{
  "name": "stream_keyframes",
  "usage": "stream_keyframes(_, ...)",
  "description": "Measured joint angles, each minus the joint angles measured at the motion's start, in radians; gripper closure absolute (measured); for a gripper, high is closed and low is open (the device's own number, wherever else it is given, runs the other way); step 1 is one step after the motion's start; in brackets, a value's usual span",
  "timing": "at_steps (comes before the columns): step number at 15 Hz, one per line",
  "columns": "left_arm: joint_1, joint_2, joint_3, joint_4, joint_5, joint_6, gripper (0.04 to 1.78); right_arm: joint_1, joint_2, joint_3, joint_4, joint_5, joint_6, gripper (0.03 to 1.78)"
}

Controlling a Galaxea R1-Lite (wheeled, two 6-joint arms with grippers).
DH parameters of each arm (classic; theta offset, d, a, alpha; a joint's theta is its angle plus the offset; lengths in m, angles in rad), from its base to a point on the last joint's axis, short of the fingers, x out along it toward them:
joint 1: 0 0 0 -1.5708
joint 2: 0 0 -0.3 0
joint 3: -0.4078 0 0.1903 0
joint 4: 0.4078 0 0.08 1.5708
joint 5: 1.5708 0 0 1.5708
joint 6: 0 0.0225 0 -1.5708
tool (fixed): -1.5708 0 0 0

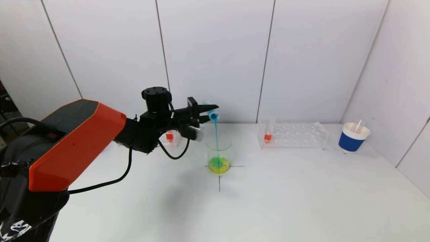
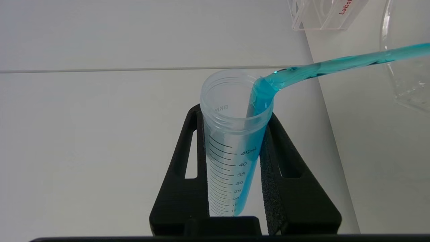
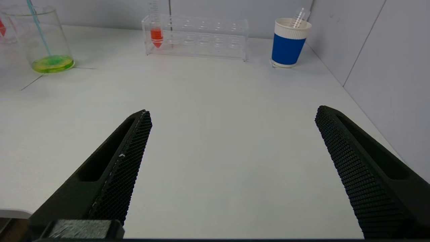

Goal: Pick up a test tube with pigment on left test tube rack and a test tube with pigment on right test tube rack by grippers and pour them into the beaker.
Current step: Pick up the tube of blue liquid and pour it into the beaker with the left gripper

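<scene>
My left gripper (image 1: 207, 112) is shut on a clear graduated test tube (image 2: 231, 144), tipped mouth-down above the beaker (image 1: 219, 153). A thin stream of blue pigment (image 1: 216, 134) runs from the tube's lip into the beaker, where it meets yellow-green liquid (image 1: 218, 165). The left rack is mostly hidden behind my left arm; a tube of red pigment (image 1: 169, 136) shows there. The right rack (image 1: 299, 135) holds one tube of red pigment (image 1: 267, 136) at its left end. My right gripper (image 3: 234, 111) hangs open over bare table, well short of the right rack (image 3: 208, 38).
A blue and white paper cup (image 1: 352, 137) with an empty tube in it stands right of the right rack, near the side wall. A black cross is marked on the table under the beaker. White walls close the table at the back and right.
</scene>
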Motion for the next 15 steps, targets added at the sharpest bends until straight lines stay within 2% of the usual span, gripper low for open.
stream_keyframes(15,-0.002,-0.024,0.001,0.001,-0.001,0.113,1.37,0.000,0.000,0.000,0.000,0.000,0.000,0.04)
